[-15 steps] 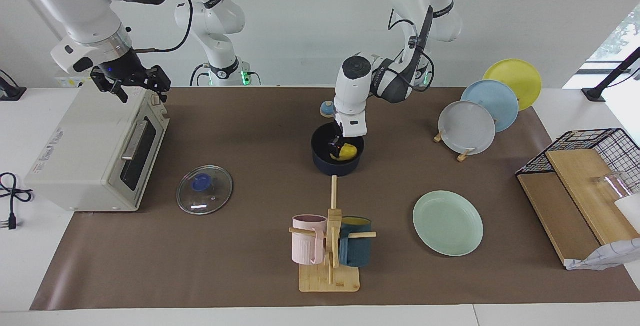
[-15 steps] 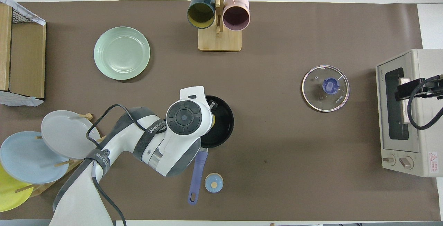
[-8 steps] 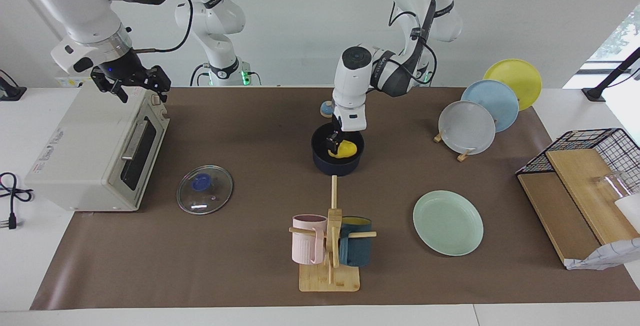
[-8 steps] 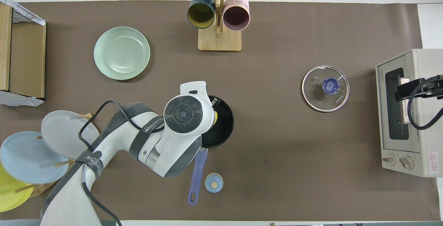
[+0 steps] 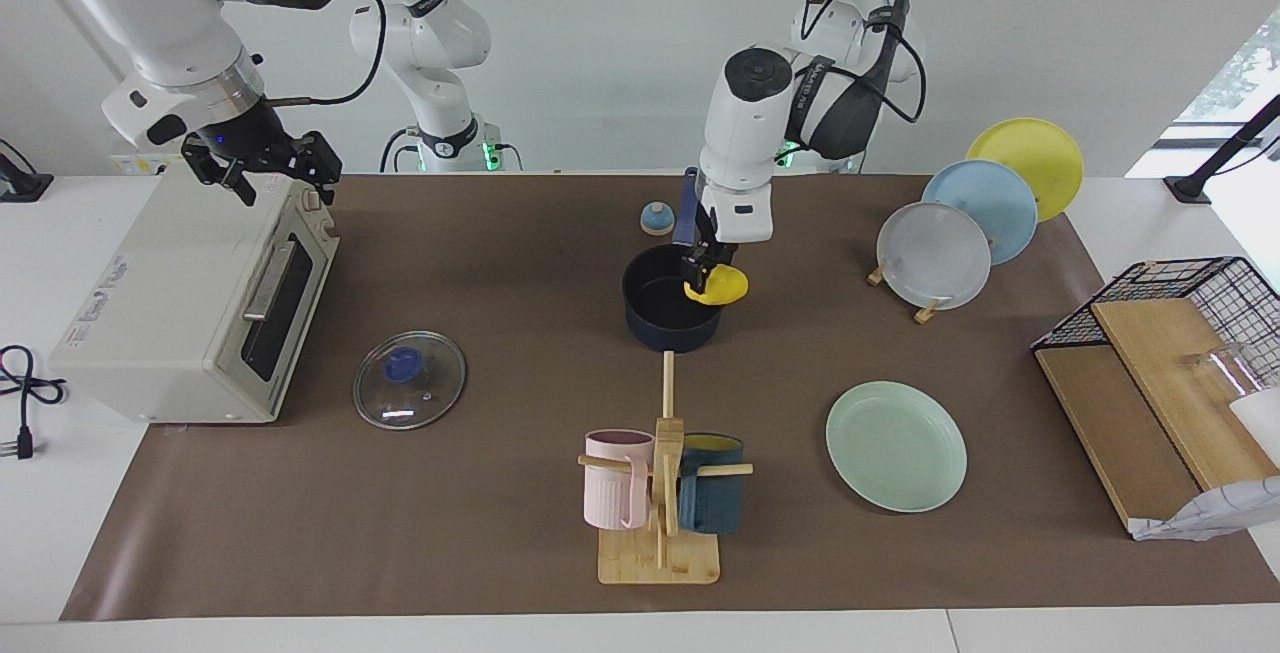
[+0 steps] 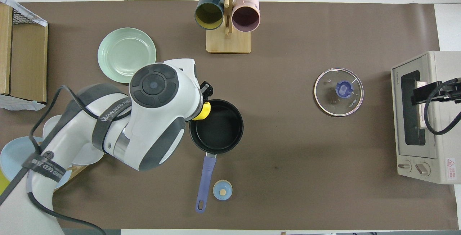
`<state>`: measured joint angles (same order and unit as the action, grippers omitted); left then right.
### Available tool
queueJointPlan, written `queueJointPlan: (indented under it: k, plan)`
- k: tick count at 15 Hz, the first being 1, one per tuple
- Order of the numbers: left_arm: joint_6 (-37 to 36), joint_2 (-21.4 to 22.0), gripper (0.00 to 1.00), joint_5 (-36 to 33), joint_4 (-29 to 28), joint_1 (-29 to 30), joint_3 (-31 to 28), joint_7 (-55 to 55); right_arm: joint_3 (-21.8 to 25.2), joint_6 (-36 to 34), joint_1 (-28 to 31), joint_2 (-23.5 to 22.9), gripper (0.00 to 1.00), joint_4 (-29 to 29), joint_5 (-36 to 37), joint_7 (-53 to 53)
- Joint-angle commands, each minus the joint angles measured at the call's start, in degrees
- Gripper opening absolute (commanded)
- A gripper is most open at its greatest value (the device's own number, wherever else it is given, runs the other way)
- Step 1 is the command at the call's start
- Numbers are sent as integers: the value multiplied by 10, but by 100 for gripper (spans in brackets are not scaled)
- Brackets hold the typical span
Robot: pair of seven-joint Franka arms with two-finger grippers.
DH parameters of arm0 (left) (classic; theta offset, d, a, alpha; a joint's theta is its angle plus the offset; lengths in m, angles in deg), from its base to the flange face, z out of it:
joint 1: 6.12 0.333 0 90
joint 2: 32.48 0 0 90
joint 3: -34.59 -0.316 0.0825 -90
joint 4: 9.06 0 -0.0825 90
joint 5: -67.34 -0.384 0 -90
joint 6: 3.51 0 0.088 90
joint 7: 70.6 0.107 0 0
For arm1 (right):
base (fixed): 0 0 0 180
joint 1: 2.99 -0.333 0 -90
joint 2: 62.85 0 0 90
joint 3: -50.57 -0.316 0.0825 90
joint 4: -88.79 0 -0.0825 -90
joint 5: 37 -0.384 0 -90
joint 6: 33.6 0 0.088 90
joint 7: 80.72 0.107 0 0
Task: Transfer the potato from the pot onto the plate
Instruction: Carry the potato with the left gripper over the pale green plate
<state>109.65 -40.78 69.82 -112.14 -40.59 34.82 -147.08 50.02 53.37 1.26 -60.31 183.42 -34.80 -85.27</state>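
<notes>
While the left gripper (image 5: pixel 706 268) hangs over the pot's (image 5: pixel 672 313) rim, on the side toward the left arm's end of the table, its fingers are clamped on the potato (image 5: pixel 717 285), which is up in the air and clear of the pot's black inside. The relation that matters: the plate (image 5: pixel 896 446) lies farther from the robots than the pot and nearer the left arm's end, so the carry should run diagonally away from the robots, w/ nothing standing between. The left arm is much the nearer to the plate; the right gripper (image 5: pixel 262 165) waits over the toaster oven (image 5: pixel 190 303), well apart, fingers spread. The potato's long axis looks roughly level, crosswise to the fingers, approx. In the overhead view the wrist covers most of the potato (image 6: pixel 202 111) and the grip itself, so how deep the fingers bite is hard to tell. The pot's handle (image 6: pixel 204 182) points toward the robots.
</notes>
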Motion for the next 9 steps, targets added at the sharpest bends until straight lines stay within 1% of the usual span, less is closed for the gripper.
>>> queueJointPlan:
  k: [1,3,6,9]
  plan:
    - [-78,-44,0,30,100,58,4,108,-3,9,7,14,100,18,-9,7]
    - [-79,-54,0,30,111,91,4,176,-2,8,7,14,100,18,-10,7]
    - [-75,-63,0,28,124,142,4,307,-3,9,7,14,100,18,-9,7]
    - [-64,-113,0,24,173,186,4,423,-2,9,7,14,100,18,-10,7]
